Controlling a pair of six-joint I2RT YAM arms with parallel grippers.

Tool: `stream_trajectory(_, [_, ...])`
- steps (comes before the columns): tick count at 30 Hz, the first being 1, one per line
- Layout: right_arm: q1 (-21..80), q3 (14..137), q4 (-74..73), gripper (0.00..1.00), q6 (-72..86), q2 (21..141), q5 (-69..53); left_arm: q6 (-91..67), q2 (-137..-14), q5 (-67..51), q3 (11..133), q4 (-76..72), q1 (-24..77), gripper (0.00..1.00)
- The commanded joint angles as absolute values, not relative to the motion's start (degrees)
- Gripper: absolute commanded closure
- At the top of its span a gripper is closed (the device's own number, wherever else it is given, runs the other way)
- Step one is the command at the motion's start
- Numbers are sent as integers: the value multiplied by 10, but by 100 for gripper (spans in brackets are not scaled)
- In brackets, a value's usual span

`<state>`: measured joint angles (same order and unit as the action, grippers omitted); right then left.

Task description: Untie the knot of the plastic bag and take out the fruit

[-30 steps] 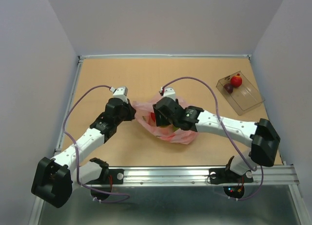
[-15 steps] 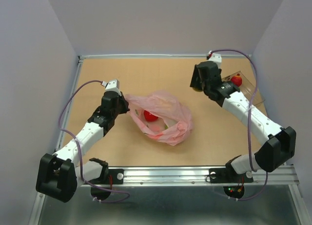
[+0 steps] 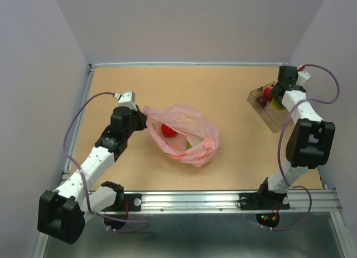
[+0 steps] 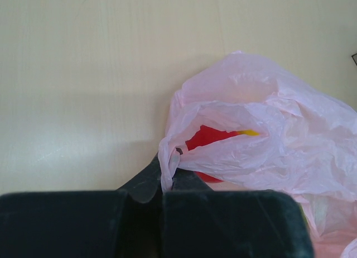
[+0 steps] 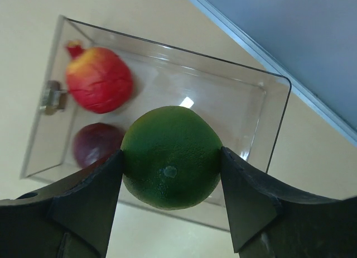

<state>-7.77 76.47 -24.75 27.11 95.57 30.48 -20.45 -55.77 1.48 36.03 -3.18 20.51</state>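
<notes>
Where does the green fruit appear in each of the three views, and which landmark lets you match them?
Top external: far right, the green fruit over the clear box.
Left wrist: not in it.
Right wrist: centre, gripped by the right tool.
Landmark: the clear box, holding a red fruit, shows in top external and right wrist.

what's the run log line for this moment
left gripper: shut on bag rim | right gripper: shut on green fruit over box | in box: pomegranate, purple fruit | in bag: red fruit
</notes>
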Motion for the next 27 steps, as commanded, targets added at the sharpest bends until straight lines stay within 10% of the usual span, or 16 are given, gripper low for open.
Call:
stream_trajectory(1, [-104,815,-209,81,295,1000,301,-197,-567,-15,361,-58,203,100])
stream_trajectory(7, [-117,847,-207,59,315,1057,324,-194,-567,-16,360,-60,204,100])
stream_trajectory(12, [-120,866,-207,0,328,1072,341,-195,-570,-19,359,-63,203,100])
stream_trajectory(27, [59,773,-206,0,230,901,238,-197,-582,-33,359,-71,203,100])
